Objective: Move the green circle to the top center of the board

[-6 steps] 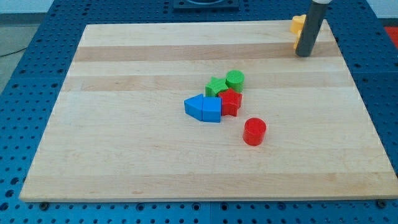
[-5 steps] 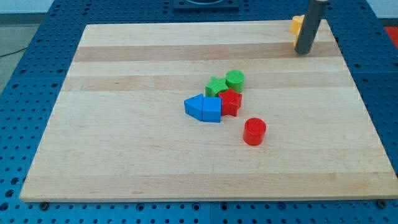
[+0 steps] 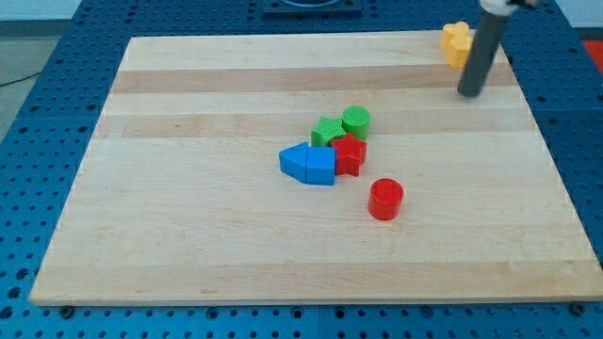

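Observation:
The green circle (image 3: 356, 121) is a short cylinder near the board's middle. It touches a green star (image 3: 327, 131) on its left and a red star (image 3: 350, 153) below it. My tip (image 3: 469, 93) is far off to the upper right of the green circle, near the board's right edge, just below a yellow block (image 3: 456, 40).
Two blue blocks (image 3: 308, 163) lie joined to the left of the red star. A red cylinder (image 3: 385, 199) stands alone below and right of the cluster. The wooden board (image 3: 188, 188) sits on a blue perforated table.
My tip has moved a little to the right and down, away from the yellow block, which now shows more fully. The blocks have not moved.

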Controlling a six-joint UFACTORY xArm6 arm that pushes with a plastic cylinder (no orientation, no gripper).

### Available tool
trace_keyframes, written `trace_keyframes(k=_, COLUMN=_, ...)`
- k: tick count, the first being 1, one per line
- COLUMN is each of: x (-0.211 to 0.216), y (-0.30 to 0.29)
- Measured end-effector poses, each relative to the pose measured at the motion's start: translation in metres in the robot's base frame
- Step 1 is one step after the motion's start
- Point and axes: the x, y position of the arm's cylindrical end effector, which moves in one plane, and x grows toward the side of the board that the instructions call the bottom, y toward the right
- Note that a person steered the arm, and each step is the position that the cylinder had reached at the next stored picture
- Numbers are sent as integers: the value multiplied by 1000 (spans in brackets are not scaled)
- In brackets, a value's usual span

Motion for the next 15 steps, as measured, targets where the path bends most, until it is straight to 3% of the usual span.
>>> trace_keyframes(k=1, x=64, y=-14)
trace_keyframes(k=2, x=83, y=-49)
trace_keyframes(k=6, x=35, y=-212)
trace_keyframes(k=7, x=37, y=-202)
trace_keyframes(k=8, x=83, y=-192)
trace_keyframes(k=9, x=79, y=-167)
trace_keyframes(k=12, x=-19, y=-181)
trace_keyframes(k=15, x=-58, y=-168)
